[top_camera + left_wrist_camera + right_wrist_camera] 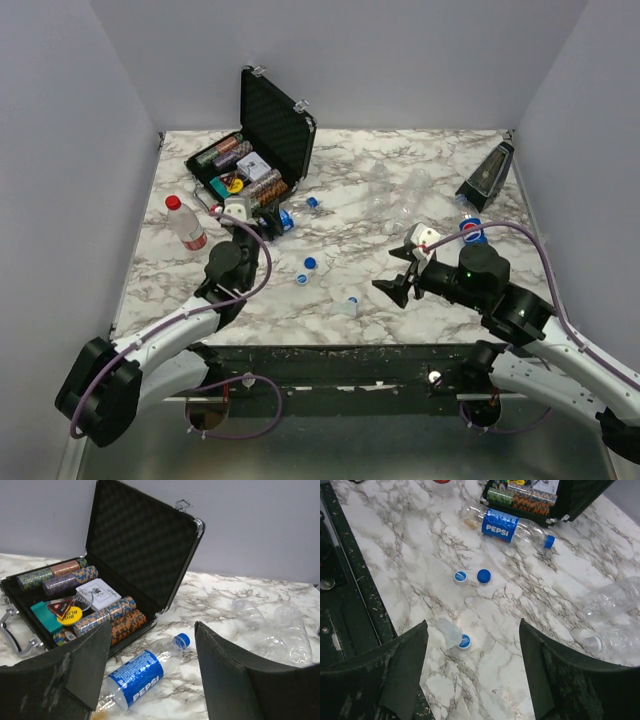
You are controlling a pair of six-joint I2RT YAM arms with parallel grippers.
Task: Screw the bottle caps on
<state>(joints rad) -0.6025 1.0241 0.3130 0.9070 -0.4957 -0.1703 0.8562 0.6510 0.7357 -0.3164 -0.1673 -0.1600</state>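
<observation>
Overhead, on the marble table (440, 150) — loose bottle caps (310, 263): two blue mid-table, a third beside a whitish scrap (345, 306) nearer the front edge. The right gripper (398, 287) is held well above the table and points left, with the caps just to its left. The left gripper (262, 218) reaches toward the open poker case (275, 125), farther from them. Clear bottles (380, 190) lie on their sides behind the caps; a red-capped bottle (186, 222) stands at far left.

Left wrist: jaws parted and empty. A Pepsi bottle (137, 675) lies beyond them, cap on, its long axis slanting up to the right.

Right wrist: jaws spread, nothing between them. The nearest cap sits just ahead, left of centre; two more lie farther on, and the clear bottles off to the right.

Judgement — the right arm is the nearer one for a cap pickup.
</observation>
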